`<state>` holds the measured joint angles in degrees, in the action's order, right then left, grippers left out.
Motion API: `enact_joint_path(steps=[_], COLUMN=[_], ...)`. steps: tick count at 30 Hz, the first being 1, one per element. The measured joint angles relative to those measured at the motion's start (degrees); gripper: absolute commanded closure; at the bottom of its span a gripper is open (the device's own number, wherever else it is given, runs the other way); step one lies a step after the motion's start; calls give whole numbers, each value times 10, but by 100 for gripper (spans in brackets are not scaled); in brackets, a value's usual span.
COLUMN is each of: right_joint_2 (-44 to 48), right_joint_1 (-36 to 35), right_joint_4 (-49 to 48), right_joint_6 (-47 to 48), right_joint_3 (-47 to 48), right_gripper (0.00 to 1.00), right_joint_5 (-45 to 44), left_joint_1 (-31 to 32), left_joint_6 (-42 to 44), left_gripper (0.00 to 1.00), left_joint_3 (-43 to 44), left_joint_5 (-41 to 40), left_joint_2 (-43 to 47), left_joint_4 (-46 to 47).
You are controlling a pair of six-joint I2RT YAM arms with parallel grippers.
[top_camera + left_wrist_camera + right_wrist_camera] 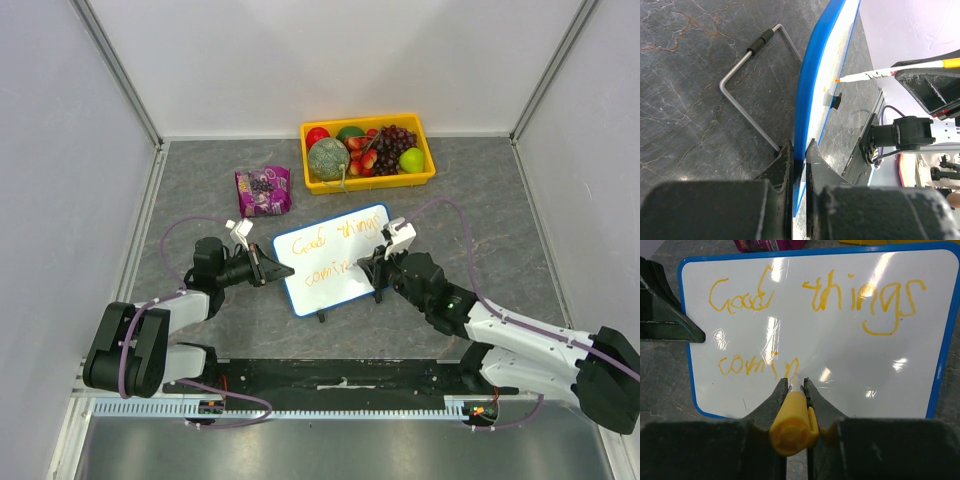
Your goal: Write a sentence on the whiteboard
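The whiteboard (335, 258) stands tilted on its wire stand at the table's middle, white with a blue rim. My left gripper (268, 270) is shut on its left edge; the left wrist view shows the blue rim (805, 110) pinched between my jaws (798, 152). The sentence (812, 297) in orange reads "Good things" above "comin" (757, 365). My right gripper (796, 385) is shut on a yellow marker (792, 420). Its tip touches the board at the end of "comin". The marker also shows in the left wrist view (890, 73).
A yellow tray (368, 176) of fruit stands behind the board. A purple snack bag (263, 191) lies at the back left. The board's wire stand (747, 85) rests on the grey table. Walls enclose the table's sides.
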<state>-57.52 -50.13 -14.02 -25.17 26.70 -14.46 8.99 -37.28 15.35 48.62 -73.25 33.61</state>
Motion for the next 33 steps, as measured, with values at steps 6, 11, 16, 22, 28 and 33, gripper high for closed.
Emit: enact_joint_path(steps=[6, 11, 16, 22, 28, 33], right_joint_2=[21, 42, 48, 19, 2, -3], right_joint_1=[0, 0, 0, 0, 1, 1], right_joint_4=[19, 27, 27, 25, 31, 31], right_joint_6=[-3, -3, -3, 2, 3, 4], right_joint_3=[-12, -12, -3, 26, 28, 28], right_gripper=[100, 100, 100, 100, 100, 100], right_joint_5=[9, 8, 3, -19, -42, -56], left_joint_1=[0, 0, 0, 0, 0, 0], left_joint_6=[0, 0, 0, 0, 0, 0], left_gripper=[98, 98, 98, 98, 98, 98], left_joint_3=[0, 0, 0, 0, 0, 0], left_joint_5=[0, 0, 0, 0, 0, 0], left_joint_2=[0, 0, 0, 0, 0, 0], left_joint_4=[0, 0, 0, 0, 0, 0])
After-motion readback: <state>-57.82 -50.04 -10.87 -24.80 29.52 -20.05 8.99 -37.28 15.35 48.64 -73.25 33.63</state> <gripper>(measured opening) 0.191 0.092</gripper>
